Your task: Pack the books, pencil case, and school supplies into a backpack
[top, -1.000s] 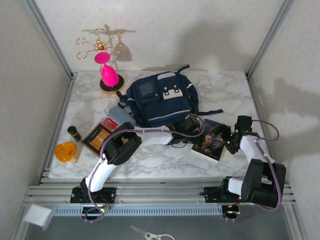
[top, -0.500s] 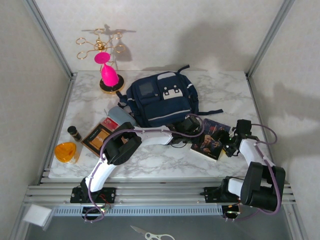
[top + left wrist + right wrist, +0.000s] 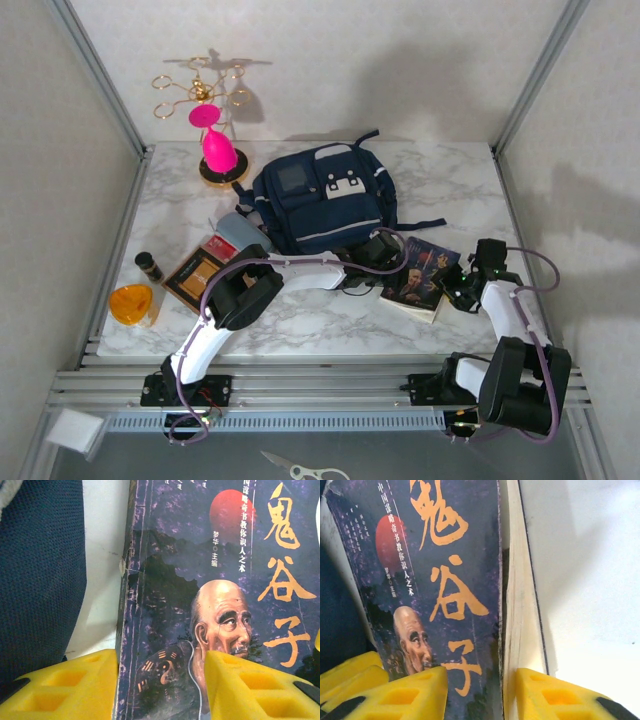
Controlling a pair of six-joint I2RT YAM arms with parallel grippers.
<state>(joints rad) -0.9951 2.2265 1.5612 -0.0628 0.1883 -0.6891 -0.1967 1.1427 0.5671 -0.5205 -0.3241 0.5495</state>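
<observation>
The navy backpack (image 3: 325,200) lies in the middle of the table, and its fabric (image 3: 40,570) fills the left of the left wrist view. Right of it lies the dark book (image 3: 420,272), whose cover shows a bald man (image 3: 220,620) and orange characters (image 3: 455,600). My left gripper (image 3: 385,252) (image 3: 162,687) is open astride the book's spine edge. My right gripper (image 3: 463,287) (image 3: 481,695) is open astride its page edge (image 3: 520,605). The brown book (image 3: 195,275), red box (image 3: 218,247), grey-blue pencil case (image 3: 238,230) and orange piece (image 3: 131,302) lie at the left. The yellow book is out of view.
A pink piece on a gold wire stand (image 3: 215,150) stands at the back left. A small dark bottle (image 3: 150,266) stands near the table's left edge. Scissors (image 3: 300,467) lie below the rail in front. Metal frame posts rise at both back corners.
My right gripper has moved in against the dark book's right edge, and the book has shifted slightly left and looks narrower. The left arm has stayed put.
</observation>
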